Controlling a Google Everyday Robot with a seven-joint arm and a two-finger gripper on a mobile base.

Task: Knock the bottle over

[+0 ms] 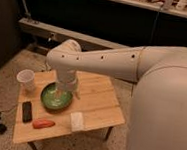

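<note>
Reaching in from the right of the frame, the white arm [113, 66] is bent down over the wooden tabletop [99, 103] in the lower left; the gripper [61, 91] is held low above the green bowl [57, 98], near the middle of the tabletop, and its lower part is seen against the inside of the bowl; whether it is open or closed cannot be told. A white cup [26, 78] is placed upright at the left edge of the tabletop, just beside the bowl; a flat black object [27, 111] is laid below the cup; an orange-red object [43, 124] is laid near the front edge; a small white object [77, 121] is seen to the right of it, below the bowl. The bottle cannot be made out with certainty among these things.
</note>
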